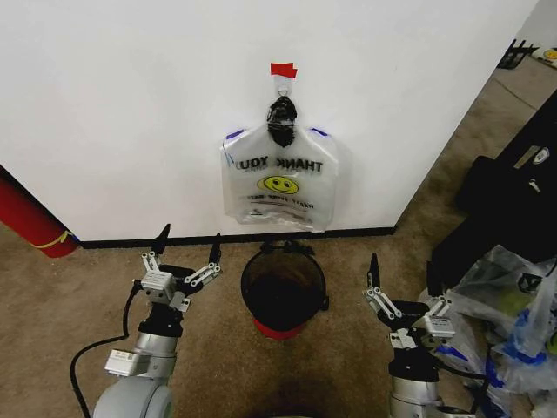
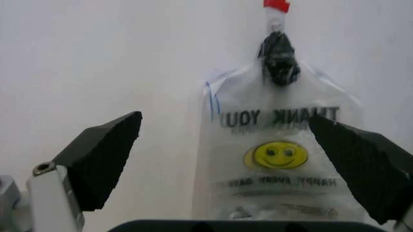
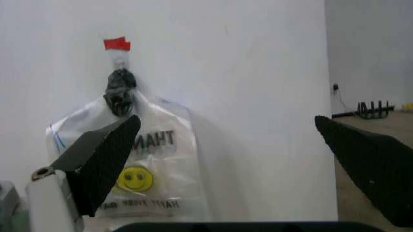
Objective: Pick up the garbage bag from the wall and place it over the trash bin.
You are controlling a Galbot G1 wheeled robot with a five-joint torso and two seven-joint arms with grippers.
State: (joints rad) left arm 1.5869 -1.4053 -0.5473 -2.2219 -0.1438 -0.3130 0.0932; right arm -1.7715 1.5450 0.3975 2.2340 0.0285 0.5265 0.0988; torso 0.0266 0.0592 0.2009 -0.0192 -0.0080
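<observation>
**Head view: bag on the wall, bin beneath it, both grippers spread wide**

Head view places the trash bin [image 1: 284, 292], a round black mesh basket with a red base, on the carpet against the white wall [image 1: 113, 104]. Directly above the trash bin hangs the garbage bag [image 1: 279, 183], a thin whitish plastic bag bunched under a black knot [image 1: 281, 117] and held to the wall by a hook under a strip of red tape [image 1: 283, 70]. Its lettering reads mirrored: "THANK YOU" in black, then a yellow smiley face, then a smaller line too fine to read. Blue edging shows at the bag's upper corners. The bag's lower edge ends just above the bin's rim.

The left gripper [image 1: 187, 246] hovers just left of the trash bin, fingers released and spread, holding nothing. The right gripper [image 1: 409, 283] hovers to the right of the bin, likewise open and empty.

Further right of the bin lie heaped clear bags [image 1: 509, 322] with blue print, and a red cylinder [image 1: 30, 218] leans well to its left.

In the left wrist view the garbage bag [image 2: 277, 159] hangs ahead between the spread fingertips; in the right wrist view the bag [image 3: 139, 169] sits partly behind one fingertip.
</observation>
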